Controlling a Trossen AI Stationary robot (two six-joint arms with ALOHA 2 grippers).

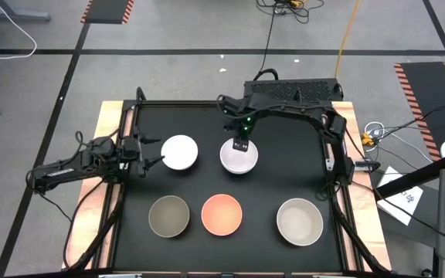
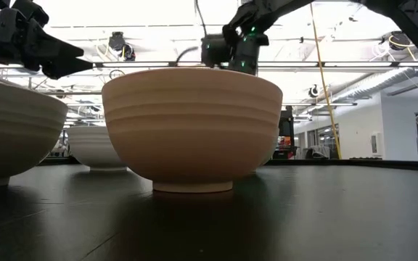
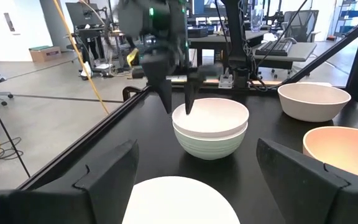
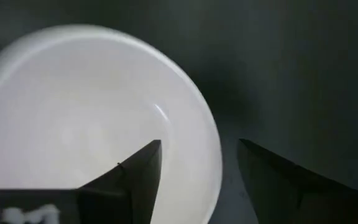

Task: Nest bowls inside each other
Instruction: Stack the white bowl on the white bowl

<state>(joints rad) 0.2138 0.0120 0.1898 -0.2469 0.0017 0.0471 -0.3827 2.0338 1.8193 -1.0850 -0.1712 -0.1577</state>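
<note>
Five bowl spots show in the high view. A white bowl (image 1: 239,154) sits nested in the mint green bowl (image 3: 210,144) at mid-table. My right gripper (image 1: 240,145) hovers over this stack's far rim, open; one finger (image 4: 135,180) stands over the inside and one finger (image 4: 278,180) outside the rim, neither touching. A second white bowl (image 1: 179,152) stands alone to the left. My left gripper (image 1: 151,154) is level beside it on its left, open and apart from it. The olive-grey (image 1: 168,215), peach-orange (image 1: 222,214) and beige (image 1: 299,221) bowls stand in the near row.
The black table top is framed by a raised rail (image 1: 122,154) on wooden edges. The right arm's links (image 1: 300,108) run along the far side and down the right edge. Bare black surface lies right of the stack (image 1: 292,162). Cables and floor tape lie beyond the table.
</note>
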